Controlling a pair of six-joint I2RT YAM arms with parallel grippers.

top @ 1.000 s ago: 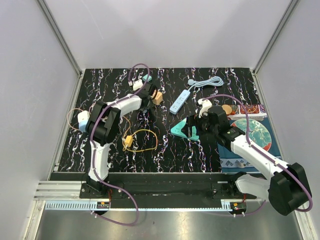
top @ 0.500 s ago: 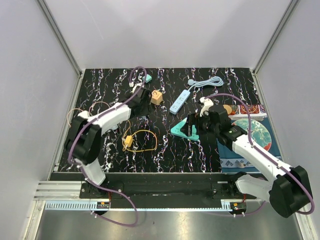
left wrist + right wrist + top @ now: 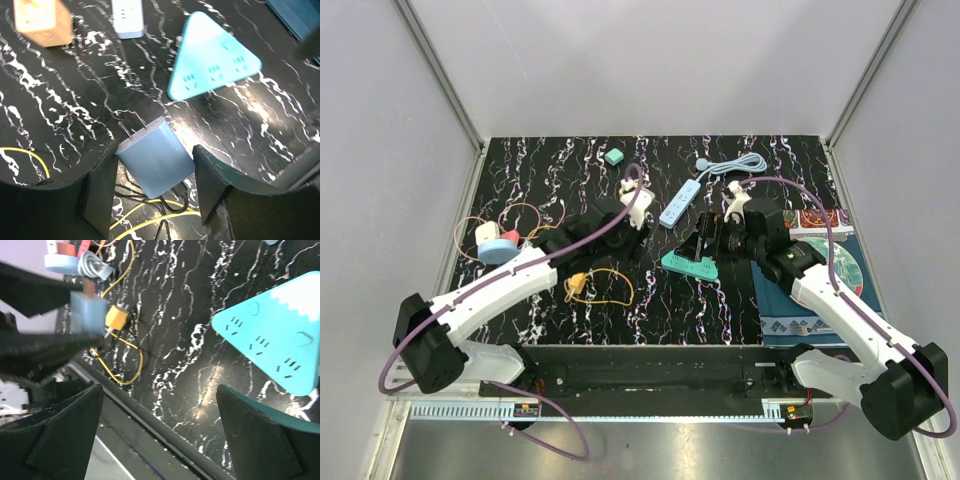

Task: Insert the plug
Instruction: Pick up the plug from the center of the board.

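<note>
Your left gripper (image 3: 154, 156) is grasping the pale blue plug (image 3: 156, 162) by its two sides, the fingers pressing against its body. The plug is hanging above the black marbled table (image 3: 650, 300), not yet in any socket, and its two metal prongs are pointing off to the left of the teal triangular socket block (image 3: 212, 57). In the left wrist view the plug is sitting near the socket block, just short of its nearest corner and apart from it.

Your right gripper (image 3: 160, 390) is hovering over the socket block with its fingers spread wide and nothing between them. One corner of the socket block is lying beside that gripper's right finger; you cannot tell whether they are touching.

The white power strip (image 3: 679, 203) is lying beyond the socket block, toward the back wall. The yellow cable (image 3: 605, 285) is curling on the left arm's side of the socket block, well apart from it. A tan cube (image 3: 37, 20) is resting beyond the socket block, left of the strip.
</note>
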